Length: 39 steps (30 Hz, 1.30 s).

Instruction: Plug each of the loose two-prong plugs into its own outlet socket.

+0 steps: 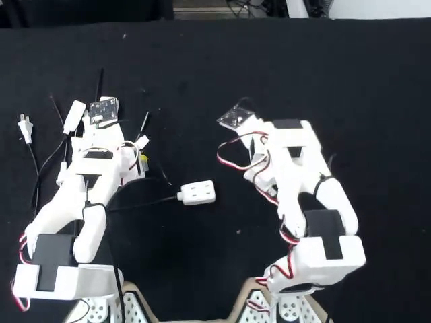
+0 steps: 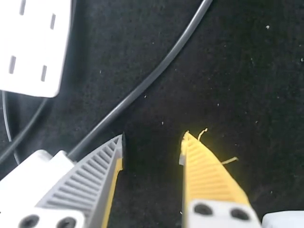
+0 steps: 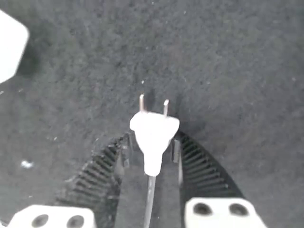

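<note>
The right end effector (image 3: 151,148) has its fingers part open either side of a white two-prong plug (image 3: 154,130) not yet gripped, prongs pointing forward over the black worktop (image 1: 350,74), with the cord running back between the fingers. The left end effector (image 2: 152,142) is spread and empty, a black cable (image 2: 156,71) just beside its grey finger (image 2: 102,166) and a slotted white socket block (image 2: 31,45) near. The outlet socket (image 1: 199,193) lies between the arms, well apart from that plug; a second plug (image 1: 25,126) lies loose beyond the left arm. The likely trouble is the grip, since only the fingertips will bear on the tapered body. The plug may twist on contact and its prongs miss the slots — or the unheld socket (it looks light) may slide away under the push.
</note>
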Tool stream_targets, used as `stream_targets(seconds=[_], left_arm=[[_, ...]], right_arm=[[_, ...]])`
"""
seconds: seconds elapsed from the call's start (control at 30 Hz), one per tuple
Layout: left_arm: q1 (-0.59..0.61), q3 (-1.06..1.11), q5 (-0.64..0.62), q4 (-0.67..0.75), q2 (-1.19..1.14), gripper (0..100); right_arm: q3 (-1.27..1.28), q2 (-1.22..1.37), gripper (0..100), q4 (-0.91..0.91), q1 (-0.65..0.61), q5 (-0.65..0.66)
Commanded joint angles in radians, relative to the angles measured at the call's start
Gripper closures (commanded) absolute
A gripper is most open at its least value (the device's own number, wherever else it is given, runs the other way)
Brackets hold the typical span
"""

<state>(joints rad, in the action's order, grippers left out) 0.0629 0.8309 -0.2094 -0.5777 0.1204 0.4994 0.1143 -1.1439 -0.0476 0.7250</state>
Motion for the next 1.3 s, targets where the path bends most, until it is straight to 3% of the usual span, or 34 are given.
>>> stream_targets(seconds=[0.0,0.13,0.3,0.73,0.97,1.27], left_arm=[[-0.019,-0.002,-0.002,0.012,0.031,80],[-0.019,-0.002,-0.002,0.012,0.031,80],[-0.019,-0.002,-0.002,0.012,0.031,80],[-0.019,-0.002,-0.002,0.012,0.031,80],[-0.019,-0.002,-0.002,0.012,0.031,80],[-0.019,-0.001,-0.002,0.012,0.031,80]], right_arm=[[-0.012,-0.042,86.4,-0.006,-0.017,-0.008],[-0.008,-0.053,87.1,-0.012,-0.014,-0.008],[0.005,-0.101,99.2,-0.026,-0.017,-0.043],[0.225,-0.294,98.2,0.066,-0.129,-0.161],[0.229,-0.300,84.1,0.118,-0.124,-0.170],[0.257,-0.300,83.2,0.155,-0.124,-0.170]])
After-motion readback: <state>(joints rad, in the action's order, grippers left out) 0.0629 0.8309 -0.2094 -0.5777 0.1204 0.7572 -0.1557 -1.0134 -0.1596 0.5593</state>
